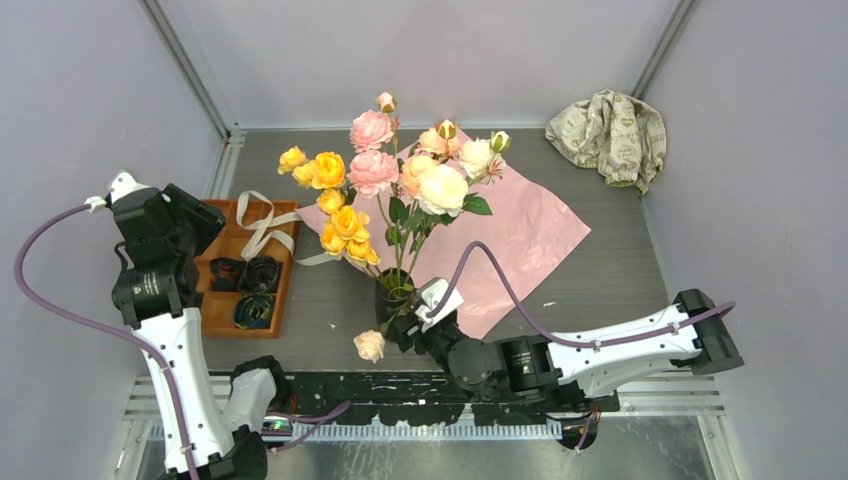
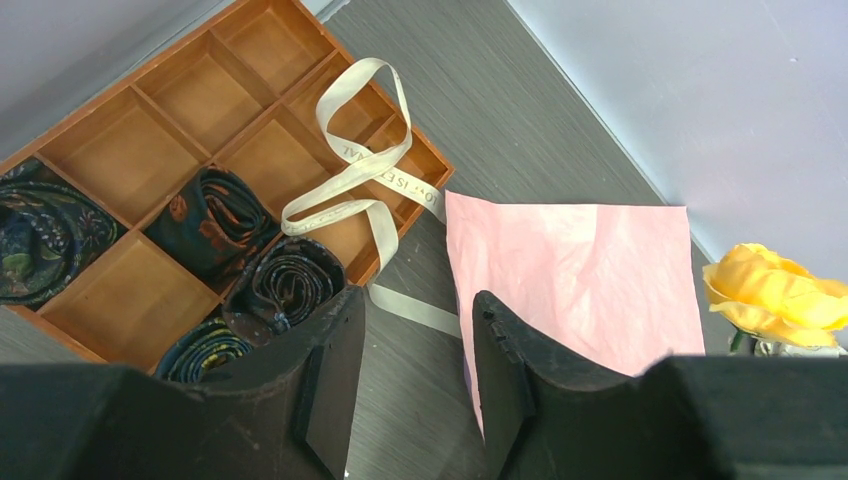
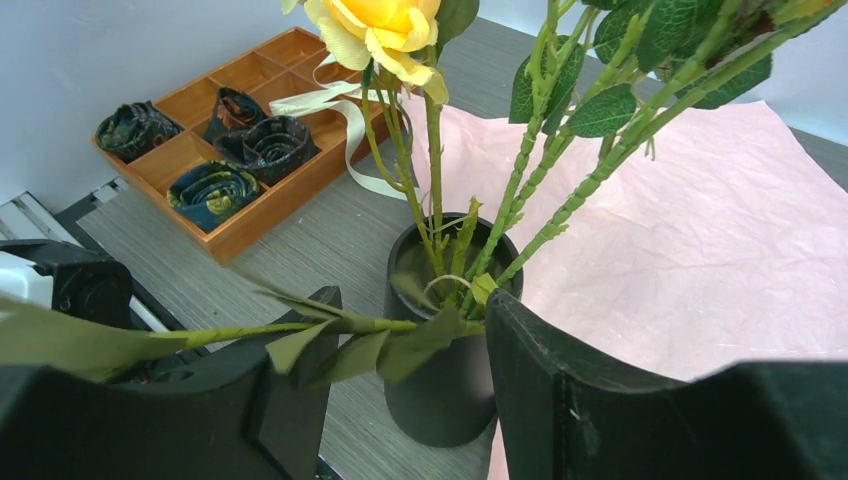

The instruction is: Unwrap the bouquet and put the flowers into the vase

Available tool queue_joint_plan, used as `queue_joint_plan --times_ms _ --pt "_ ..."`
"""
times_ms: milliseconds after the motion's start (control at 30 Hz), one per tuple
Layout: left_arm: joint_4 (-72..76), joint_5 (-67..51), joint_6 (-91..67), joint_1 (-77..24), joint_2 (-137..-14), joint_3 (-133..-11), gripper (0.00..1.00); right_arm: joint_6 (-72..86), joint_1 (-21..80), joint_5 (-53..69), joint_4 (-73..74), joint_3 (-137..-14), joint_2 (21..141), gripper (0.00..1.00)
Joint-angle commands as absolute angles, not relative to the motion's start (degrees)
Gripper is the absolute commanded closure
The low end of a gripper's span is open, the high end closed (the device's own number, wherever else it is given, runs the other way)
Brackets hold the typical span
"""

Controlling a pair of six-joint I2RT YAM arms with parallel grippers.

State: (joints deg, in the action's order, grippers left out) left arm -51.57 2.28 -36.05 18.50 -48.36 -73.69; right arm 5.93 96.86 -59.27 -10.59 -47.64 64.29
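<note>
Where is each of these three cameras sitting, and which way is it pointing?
Top external: high behind the robot, looking down on the table; left arm and right arm show.
Left wrist: on the left arm, aimed down at the tray, ribbon and pink paper; left gripper open below.
Right wrist: on the right arm, aimed at the vase and flowers; right gripper open before it.
Shared: tray and pink paper appear in all three.

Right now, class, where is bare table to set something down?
Bare grey table: between the pink paper sheet and the crumpled beige patterned cloth, and right of the sheet. Crowded: around the black vase, right pincer and drooping cream rose.
</note>
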Motion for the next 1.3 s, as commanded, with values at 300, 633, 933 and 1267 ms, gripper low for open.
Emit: queue_joint_plan --times_ms 300,633,933,1267 --pt "-50.14 1.58 -36.40 18.76 -46.88 -74.79 0.55 6.68 100.49 -68.20 -8.09 -49.92 59.72 0.39" --pt "-50.71 1.88 -36.21 18.79 -45.93 -74.88 0.55 15.06 103.37 -73.97 3.00 -49.40 57.02 0.39" --pt "-50.72 1.92 -36.31 18.74 -45.85 -74.60 0.55 21.09 106.20 -79.28 11.98 -49.66 54.61 0.40" --pt "-50.71 1.98 -36.35 18.74 -45.59 -74.53 0.54 10.45 106.29 -74.14 0.78 -51.97 55.95 0.49"
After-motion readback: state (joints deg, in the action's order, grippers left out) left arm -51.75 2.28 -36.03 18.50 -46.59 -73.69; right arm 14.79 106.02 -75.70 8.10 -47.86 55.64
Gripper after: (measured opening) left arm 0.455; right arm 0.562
